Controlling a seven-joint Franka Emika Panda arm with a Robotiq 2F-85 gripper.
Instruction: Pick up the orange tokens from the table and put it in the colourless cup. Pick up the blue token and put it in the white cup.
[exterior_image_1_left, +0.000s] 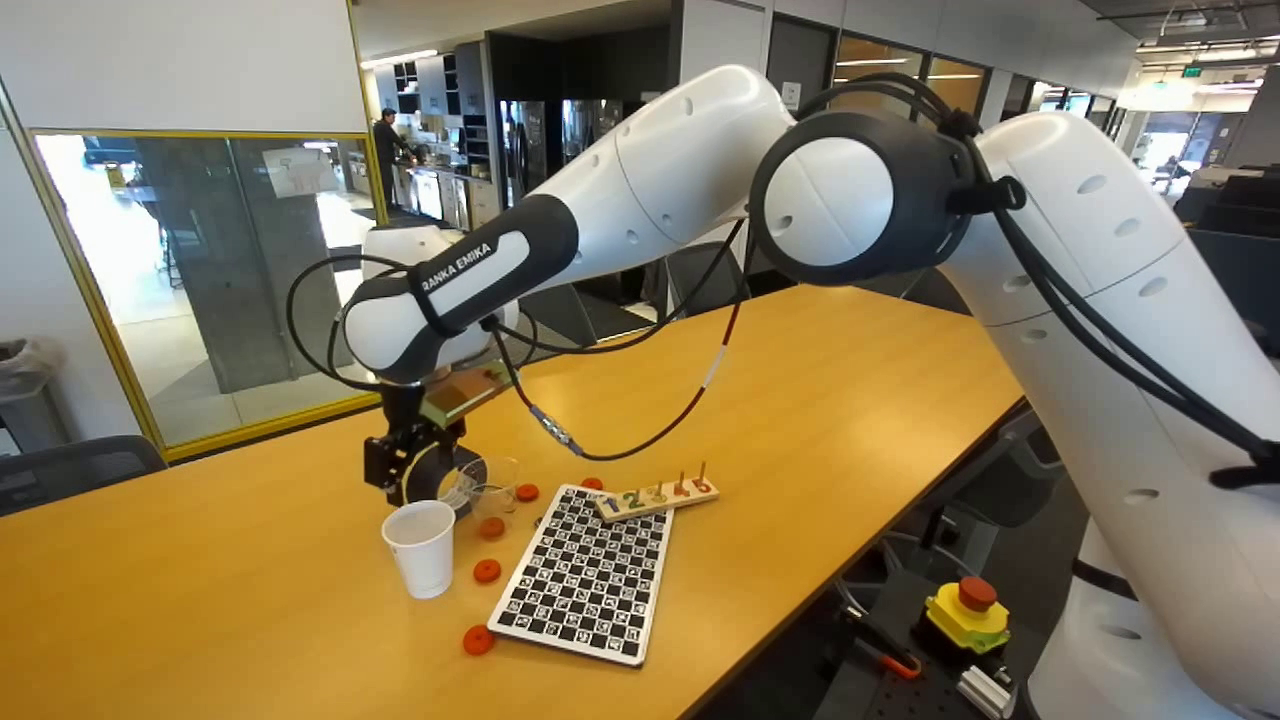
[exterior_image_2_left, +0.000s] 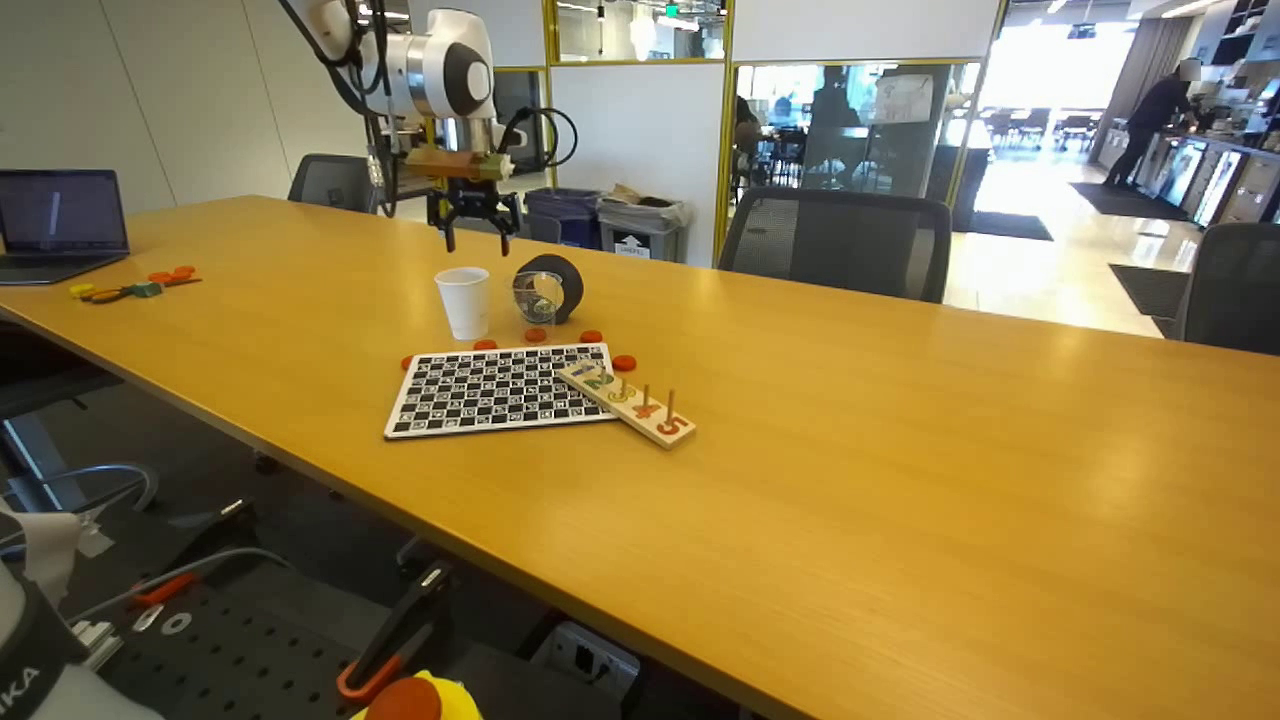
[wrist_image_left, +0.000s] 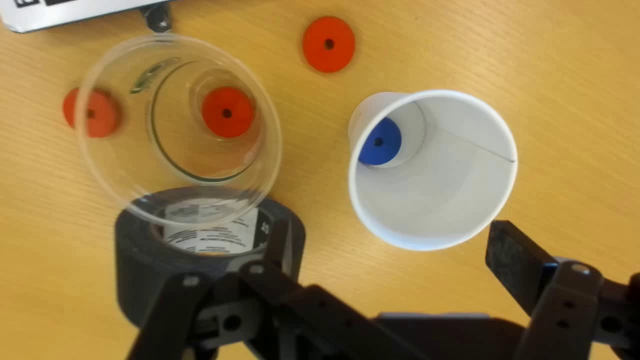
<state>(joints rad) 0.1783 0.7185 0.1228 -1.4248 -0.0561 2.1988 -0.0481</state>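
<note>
A long wooden bench (exterior_image_2_left: 900, 480) crosses an exterior view, front edge toward the camera. At its left end sits an open laptop (exterior_image_2_left: 60, 215). Just right of that lie small orange, yellow and green pieces (exterior_image_2_left: 145, 290) (too small to name). Further right, between the front and back edges, a checkered board (exterior_image_2_left: 500, 390) lies flat. Behind it, toward the back edge, a white cup (exterior_image_2_left: 463, 305) stands upright; the wrist view shows a blue token (wrist_image_left: 385, 133) inside, on its floor. The pincer (exterior_image_2_left: 478, 245) hangs above the bench near this cup, its two fingers spread well apart. Next rightward, a clear cup (exterior_image_2_left: 538, 308) stands upright in front of a black tape roll (exterior_image_2_left: 571, 288). Five orange tokens (exterior_image_2_left: 591, 338) form a loose row along the board's back side, from its left corner to its right; one shows at the clear cup's base (inside or outside, I cannot tell). Farthest right, a numbered peg strip (exterior_image_2_left: 630, 405) lies slantwise, left end on the board, right end toward the front edge.
</note>
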